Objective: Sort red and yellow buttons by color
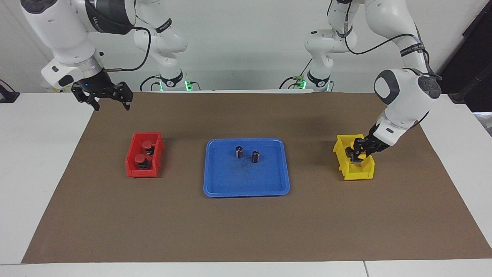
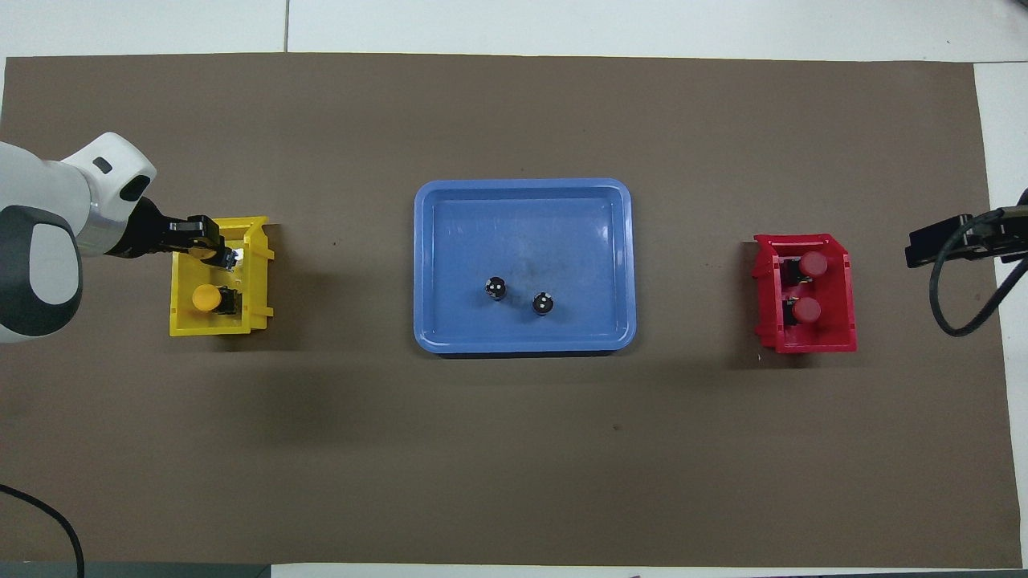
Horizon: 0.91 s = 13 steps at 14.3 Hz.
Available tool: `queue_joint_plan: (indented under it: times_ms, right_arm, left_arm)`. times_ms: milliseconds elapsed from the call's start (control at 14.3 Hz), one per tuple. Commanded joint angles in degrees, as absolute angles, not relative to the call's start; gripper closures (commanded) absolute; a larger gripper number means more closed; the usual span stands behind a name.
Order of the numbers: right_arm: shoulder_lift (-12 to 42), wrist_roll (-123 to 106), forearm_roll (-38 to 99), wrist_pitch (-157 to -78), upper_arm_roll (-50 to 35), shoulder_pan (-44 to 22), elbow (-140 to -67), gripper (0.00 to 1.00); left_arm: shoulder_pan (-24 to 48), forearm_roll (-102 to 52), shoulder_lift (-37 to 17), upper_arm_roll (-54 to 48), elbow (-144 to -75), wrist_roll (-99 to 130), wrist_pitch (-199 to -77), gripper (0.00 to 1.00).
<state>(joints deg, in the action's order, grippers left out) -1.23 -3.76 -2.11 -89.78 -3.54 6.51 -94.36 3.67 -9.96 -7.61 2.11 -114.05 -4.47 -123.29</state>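
Evidently the left gripper (image 1: 358,153), jaws clamped on a yellow button (image 2: 210,250), hangs in the yellow bin (image 2: 255,277); the right gripper (image 1: 103,97) waits open above the table (image 1: 246,223). Buttons look light, rigid, best pinched at the blocky base. Only the overhead view shows the other yellow button (image 2: 206,298); both red buttons (image 2: 811,263) sit in the red bin (image 2: 809,345).

The left gripper (image 1: 356,154) is covering most of a yellow button (image 1: 353,145) at the yellow bin's (image 1: 359,175) twelve o'clock end. The right gripper (image 2: 936,243) is running off the overhead view's three o'clock edge, its fingers still in view there.
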Motion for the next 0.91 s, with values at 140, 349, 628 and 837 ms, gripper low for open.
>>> queue_joint_plan:
  times_ms: [140,349,628,837]
  right_arm:
    - [4.22,-4.57,-3.25,-85.43,-1.24,3.97,-85.52,0.00]
    - [3.43,-4.57,-2.29,-85.34,2.29,1.14,-86.04,0.00]
    - [1.32,-4.22,-2.37,-85.34,3.16,-1.31,-89.11,0.00]
    - [1.23,-4.39,-2.37,-86.04,4.22,-1.49,-89.21,0.00]
  left_arm:
    - [3.43,-10.81,-7.12,2.02,-118.21,-5.63,-129.11,0.99]
    - [3.43,-10.81,-7.99,1.93,-118.30,-5.63,-130.34,0.99]
    - [3.34,-10.81,-9.05,2.02,-118.47,-5.63,-131.75,0.99]
    - [3.25,-10.81,-9.05,2.02,-119.00,-5.63,-132.01,0.65]
